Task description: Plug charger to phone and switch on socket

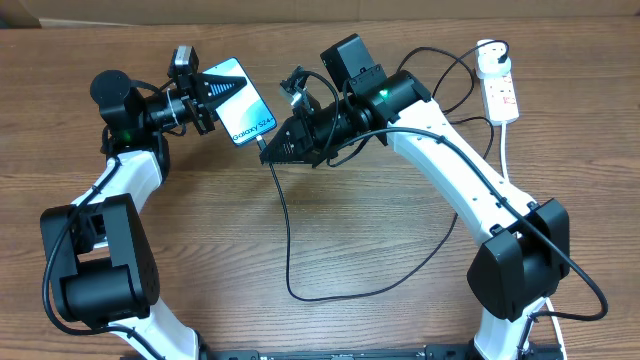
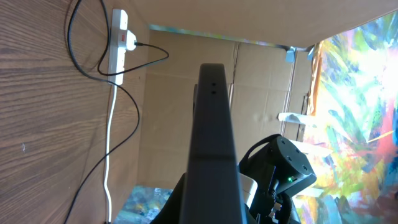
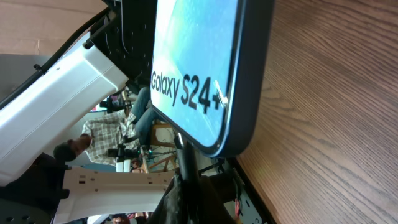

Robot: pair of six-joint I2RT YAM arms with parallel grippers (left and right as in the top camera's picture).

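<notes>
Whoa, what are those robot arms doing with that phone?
The left gripper is holding the phone. The right gripper pinches the charger near its tip, right at the phone's bottom end. I can't tell if it's fully in. The socket lies at the far side, with neither arm near it.

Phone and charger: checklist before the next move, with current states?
1. Left gripper clamped on the phone: ok.
2. Right gripper shut on the charger at its tip end: ok.
3. Connector lined up with the phone's end: ok, it meets the lower edge in the right wrist view.
4. Connector fully seated: cannot tell, the joint is hidden.
5. Charger's other end in the socket: ok, a black lead runs into it.
6. Socket on: cannot tell, the red switch shows but its position is unreadable.
</notes>
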